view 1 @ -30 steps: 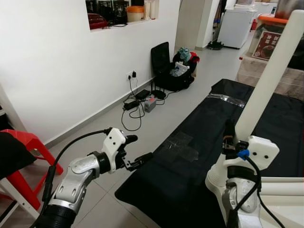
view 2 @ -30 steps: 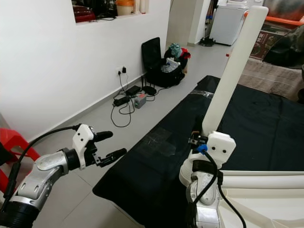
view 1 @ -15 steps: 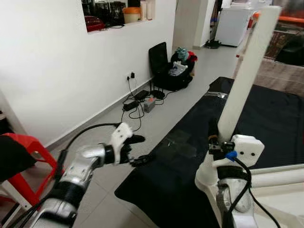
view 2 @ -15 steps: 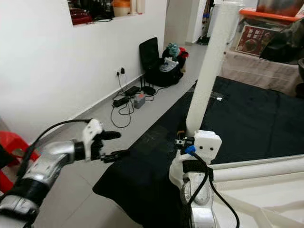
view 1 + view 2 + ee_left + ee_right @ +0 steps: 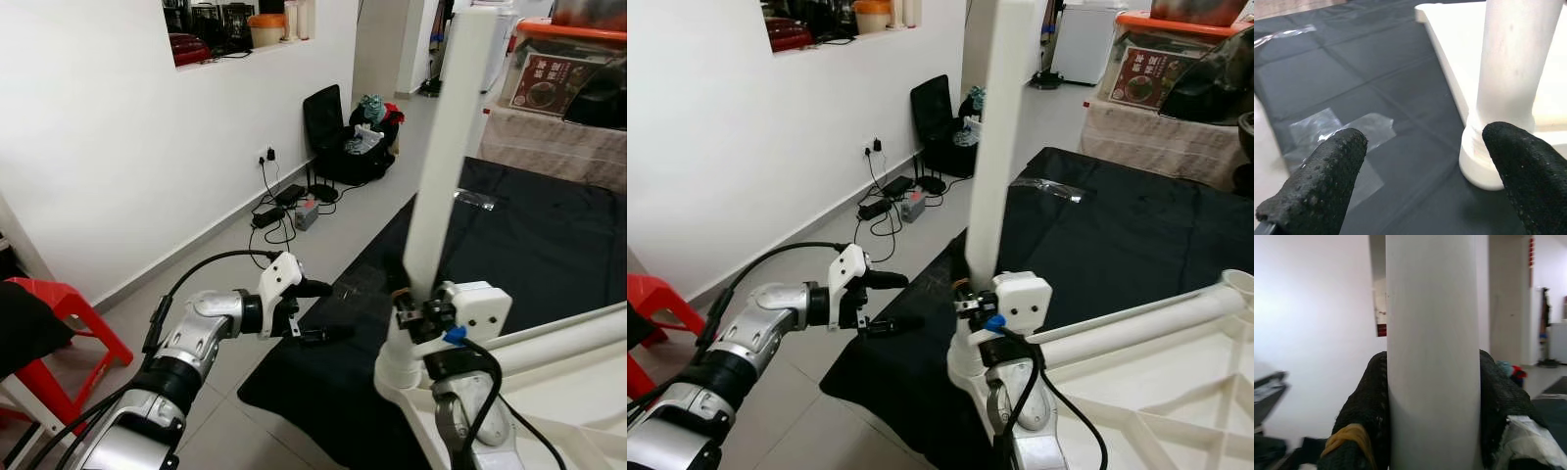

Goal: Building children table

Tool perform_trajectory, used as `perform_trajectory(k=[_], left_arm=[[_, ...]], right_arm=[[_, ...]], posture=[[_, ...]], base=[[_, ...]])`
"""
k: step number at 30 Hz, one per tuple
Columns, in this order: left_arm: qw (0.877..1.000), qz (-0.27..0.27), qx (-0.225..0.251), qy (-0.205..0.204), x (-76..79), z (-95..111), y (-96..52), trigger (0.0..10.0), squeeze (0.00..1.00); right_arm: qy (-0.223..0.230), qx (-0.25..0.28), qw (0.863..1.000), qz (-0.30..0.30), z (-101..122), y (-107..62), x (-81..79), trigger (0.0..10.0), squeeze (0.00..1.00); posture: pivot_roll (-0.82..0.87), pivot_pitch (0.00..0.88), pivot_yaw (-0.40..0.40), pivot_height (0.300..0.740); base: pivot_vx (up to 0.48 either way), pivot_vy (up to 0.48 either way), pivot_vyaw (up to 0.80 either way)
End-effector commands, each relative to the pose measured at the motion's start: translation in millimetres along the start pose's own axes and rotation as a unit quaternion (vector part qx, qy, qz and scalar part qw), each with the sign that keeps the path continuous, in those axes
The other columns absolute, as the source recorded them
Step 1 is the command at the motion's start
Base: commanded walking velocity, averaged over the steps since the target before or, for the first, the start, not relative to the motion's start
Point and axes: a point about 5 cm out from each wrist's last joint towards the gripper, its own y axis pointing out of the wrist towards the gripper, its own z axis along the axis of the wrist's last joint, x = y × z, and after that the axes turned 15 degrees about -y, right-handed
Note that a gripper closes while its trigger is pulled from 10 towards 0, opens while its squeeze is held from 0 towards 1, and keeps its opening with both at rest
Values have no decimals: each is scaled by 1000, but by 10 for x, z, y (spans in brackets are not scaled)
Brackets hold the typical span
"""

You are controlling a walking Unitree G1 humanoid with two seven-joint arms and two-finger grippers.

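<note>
The right gripper [image 5: 416, 311] is closing its two black fingers [image 5: 1364, 406] around a long white table leg [image 5: 443, 147], one finger on each side, and the leg is standing almost upright, leaning only a little. The lower end of the leg is sitting in a round socket [image 5: 1480, 161] at the corner of the white table frame [image 5: 1136, 392], which is lying flat on a black mat [image 5: 529, 235] on the floor. A second white leg [image 5: 1136, 323] is lying level across the frame, pointing away to the right. The left gripper [image 5: 318, 311] is hanging in the air just to the left of the upright leg, near its lower part, not touching it; its fingers [image 5: 1317, 181] are spread wide apart and are holding nothing. In the left wrist view the socket and the foot of the leg are showing between these two open fingers, with some clear tape [image 5: 1347, 132] stuck on the mat beside them. Further back, against the white wall [image 5: 118, 137], a black bag [image 5: 343, 137] with clothes is standing on the grey tile floor [image 5: 323, 230], and some cables with a power strip [image 5: 284, 211] are lying near it. A red plastic stool [image 5: 69, 313] is standing at the far left of the scene. Behind the mat, a table with a beige cloth [image 5: 549, 142] is carrying a box [image 5: 539, 78].
</note>
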Motion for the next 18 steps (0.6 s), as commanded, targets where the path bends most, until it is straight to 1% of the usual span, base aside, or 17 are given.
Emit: perform_trajectory(k=[1, 5, 6, 8, 9, 10, 12, 13, 14, 17, 18], left_arm=[[1000, -5, -11, 5, -7, -14, 2, 10000, 0], [999, -33, -11, 12, 43, 25, 91, 10000, 0], [999, -33, -11, 12, 43, 25, 91, 10000, 0], [998, -57, -17, 18, 92, 32, 140, 10000, 0], [998, -57, -17, 18, 92, 32, 140, 10000, 0], [997, -73, -22, 22, 122, 26, 142, 10000, 0], [995, -94, -29, 26, 163, 8, 102, 10000, 0], [995, -94, -29, 26, 163, 8, 102, 10000, 0], [993, -109, -39, 28, 182, -25, 41, 10000, 0], [991, -119, -46, 30, 198, -42, 3, 10000, 0], [990, -128, -52, 34, 215, -51, -35, 10000, 0]], right_arm=[[13, 28, 999, 39, 104, 29, -98, 10000, 94], [29, 25, 996, 80, 121, -19, -159, 10000, 90], [29, 25, 996, 80, 121, -19, -159, 10000, 90], [32, 23, 995, 87, 117, -42, -171, 10000, 90], [32, 23, 995, 87, 117, -42, -171, 10000, 90], [30, 20, 996, 84, 106, -49, -160, 10000, 86], [30, 17, 997, 76, 93, -55, -135, 10000, 82], [30, 17, 997, 76, 93, -55, -135, 10000, 82], [34, 15, 996, 75, 91, -55, -127, 10000, 82], [35, 15, 996, 78, 89, -53, -131, 10000, 82], [36, 14, 996, 81, 86, -51, -134, 10000, 86]], posture=[[-20, 0, 31, 740], [-30, 0, 40, 740], [-30, 0, 40, 740], [-36, 0, 47, 740], [-36, 0, 47, 740], [-40, 0, 54, 740], [-40, 0, 54, 740], [-40, 0, 54, 740], [-33, 0, 51, 740], [-31, 0, 50, 740], [-31, 0, 50, 740]], base=[[0, 0, 0], [0, 0, 0], [0, 0, 0], [0, 0, 0], [0, 0, 0], [0, 0, 0], [0, 0, 0], [0, 0, 0], [0, 0, 0], [0, 0, 0], [0, 0, 0]])
